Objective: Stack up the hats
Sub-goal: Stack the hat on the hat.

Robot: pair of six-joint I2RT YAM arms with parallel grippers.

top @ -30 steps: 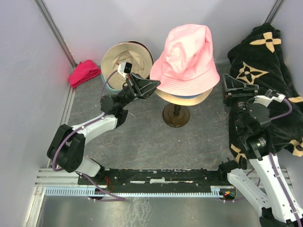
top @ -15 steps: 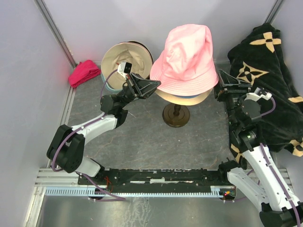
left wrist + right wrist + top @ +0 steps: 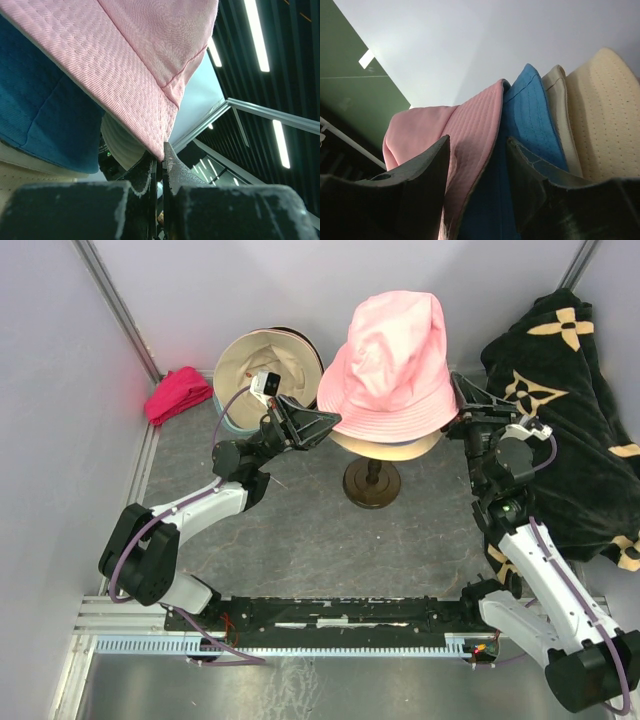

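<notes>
Here, left claw pinches the pink hat brim.

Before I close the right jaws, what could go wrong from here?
1. Only the brim of the pink hat appears to sit between the open right jaws, but the blue hat's is close beside it. Closing may grab both and drag the blue one along.
2. The left jaws pinch only the very edge of the pink brim, so it may slip out.
3. The stack rides on a thin-stemmed stand. A sideways tug could tip it.
</notes>
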